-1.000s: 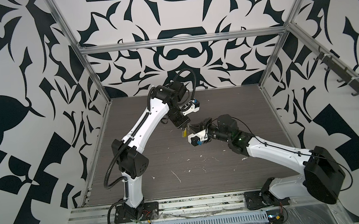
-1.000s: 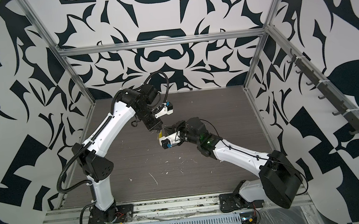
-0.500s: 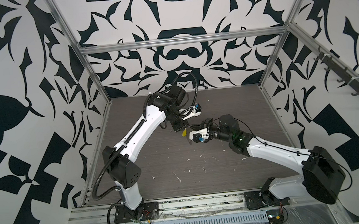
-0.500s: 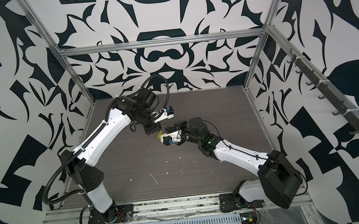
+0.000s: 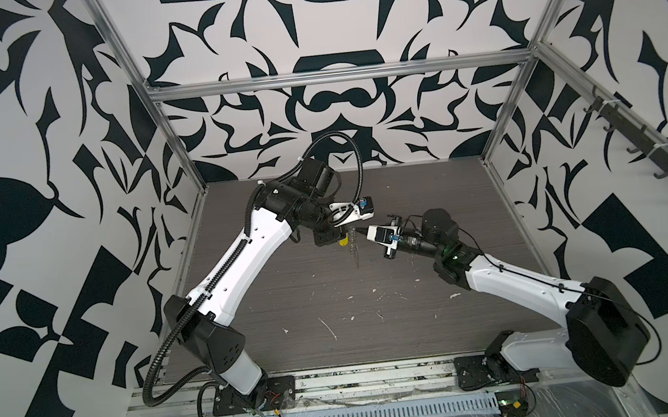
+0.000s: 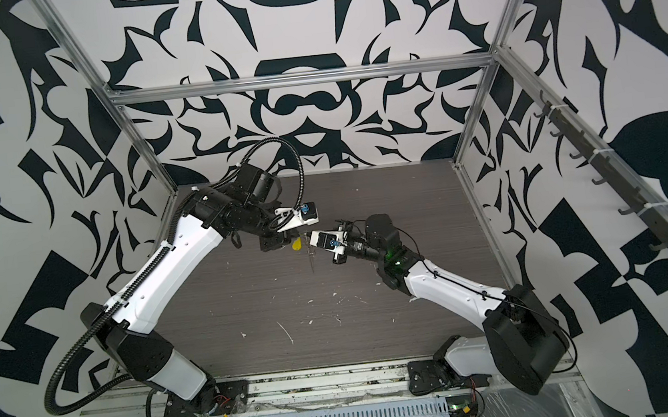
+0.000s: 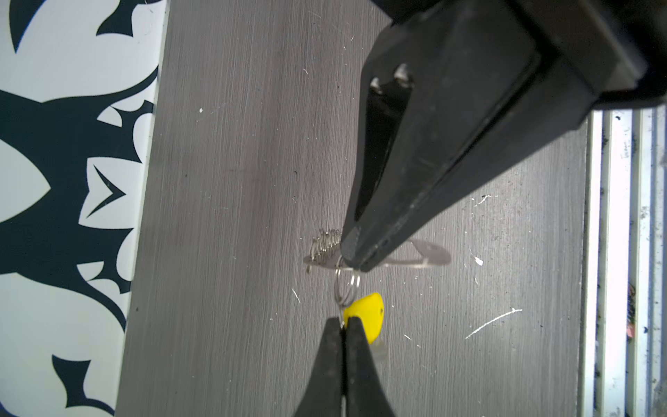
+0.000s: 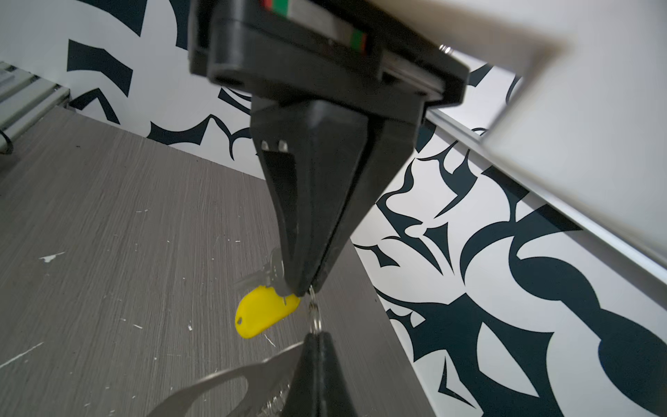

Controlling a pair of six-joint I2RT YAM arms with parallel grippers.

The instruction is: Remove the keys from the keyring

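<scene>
Mid-air over the grey wood-grain table point(image 5: 290, 289), left gripper point(image 7: 343, 323) is clamped on the keys point(image 7: 366, 314) at their bright yellow oblong plastic tag. Just right, joined to that tag, the silver-ringed flat-metal keyring point(image 7: 326, 246) dangles, pinched tight by the right gripper point(image 7: 355, 261).

Arms angled inward, left fingers point(image 7: 326, 368) and right fingers point(image 7: 426, 173) both pinched shut, their tips close together.
</scene>
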